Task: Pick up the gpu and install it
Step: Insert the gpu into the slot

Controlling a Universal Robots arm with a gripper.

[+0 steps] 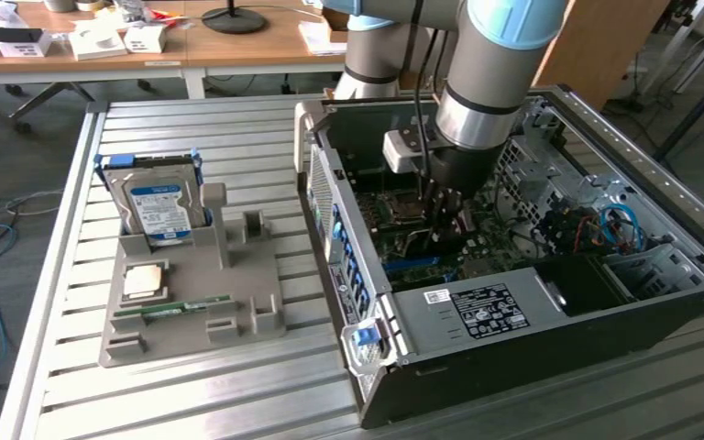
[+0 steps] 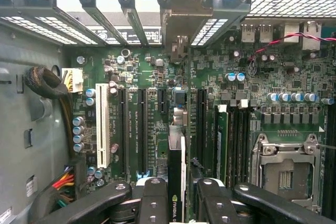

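Dark, thin, flat gpu card, clamped edge-on by the closed black metal gripper, long axis parallel to the long black slots of the green motherboard beneath.

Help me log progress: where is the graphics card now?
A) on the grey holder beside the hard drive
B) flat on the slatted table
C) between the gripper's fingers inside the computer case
C: the graphics card stands edge-on in the gripper over the motherboard.
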